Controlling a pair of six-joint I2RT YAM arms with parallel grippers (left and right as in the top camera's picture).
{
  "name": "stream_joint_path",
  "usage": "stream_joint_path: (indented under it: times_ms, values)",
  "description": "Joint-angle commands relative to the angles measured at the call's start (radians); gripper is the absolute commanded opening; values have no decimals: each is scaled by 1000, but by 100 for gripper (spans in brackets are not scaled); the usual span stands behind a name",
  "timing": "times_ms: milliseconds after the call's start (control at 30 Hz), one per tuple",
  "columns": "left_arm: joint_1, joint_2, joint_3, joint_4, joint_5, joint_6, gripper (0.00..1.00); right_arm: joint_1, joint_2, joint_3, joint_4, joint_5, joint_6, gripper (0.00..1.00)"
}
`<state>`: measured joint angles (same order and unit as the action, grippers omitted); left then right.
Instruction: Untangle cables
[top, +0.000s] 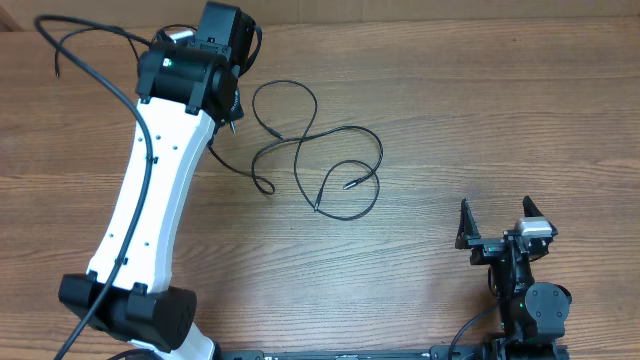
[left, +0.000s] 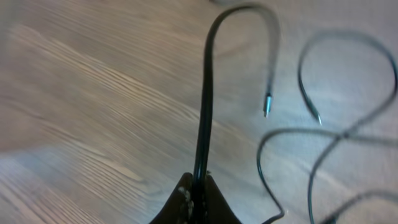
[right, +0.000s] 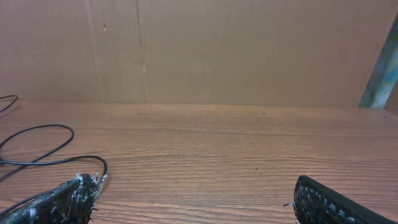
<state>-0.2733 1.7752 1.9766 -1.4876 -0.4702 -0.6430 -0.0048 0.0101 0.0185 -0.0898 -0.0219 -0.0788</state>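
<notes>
Thin black cables (top: 318, 160) lie in loose crossing loops on the wooden table, mid-left. My left gripper (top: 228, 112) is at their left end, shut on one cable (left: 204, 112). In the left wrist view that cable rises from the jaws (left: 198, 186) and arcs over to a small plug end (left: 267, 104). Other loops (left: 323, 143) lie to the right. My right gripper (top: 497, 222) rests open and empty at the front right, far from the cables. In the right wrist view (right: 193, 202) cable loops (right: 43, 146) show at the far left.
Thicker black wires (top: 90, 50) run along the left arm at the back left. A cardboard wall (right: 199, 50) stands behind the table. The right arm's base (top: 525, 305) sits at the front edge.
</notes>
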Motion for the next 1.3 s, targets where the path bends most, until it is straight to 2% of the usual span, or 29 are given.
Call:
stream_joint_path:
  times_ms: [0,67,133,300,367,400,567,667,767,800,833,867,1033,1167,1267]
  values:
    - [-7,24,-25,29,297,196,4,5,-7,-10,5,2,3,100]
    - [-23,27,-25,54,477,330,4,5,-7,-10,6,2,3,100]
    - [-45,30,-25,66,594,419,4,5,-7,-10,5,2,3,100]
    - [-125,48,-27,46,552,438,17,5,-7,-10,5,2,3,100]
    - [-156,63,-27,37,533,439,35,5,-7,-10,6,2,3,100]
    - [-171,70,-27,36,530,442,39,5,-7,-10,6,2,3,100]
    - [-233,128,-27,40,516,502,44,5,-7,-10,5,2,3,100]
    - [-240,166,-27,32,435,463,44,5,-7,-10,6,2,3,100]
    - [-218,196,-27,5,365,417,49,5,-7,-10,6,2,3,100]
    - [-203,203,-27,-8,357,418,53,5,-7,-10,6,2,3,100]
    - [-187,211,-27,-19,354,418,61,5,-7,-10,6,2,3,100]
    - [-171,214,-27,-26,354,418,64,5,-7,-10,5,2,3,100]
    - [-56,226,-27,-14,356,420,70,5,-7,-10,6,2,3,100]
    - [13,226,-30,5,522,579,80,5,-7,-10,5,2,3,100]
    - [33,226,-50,19,572,587,77,5,-7,-10,6,2,3,100]
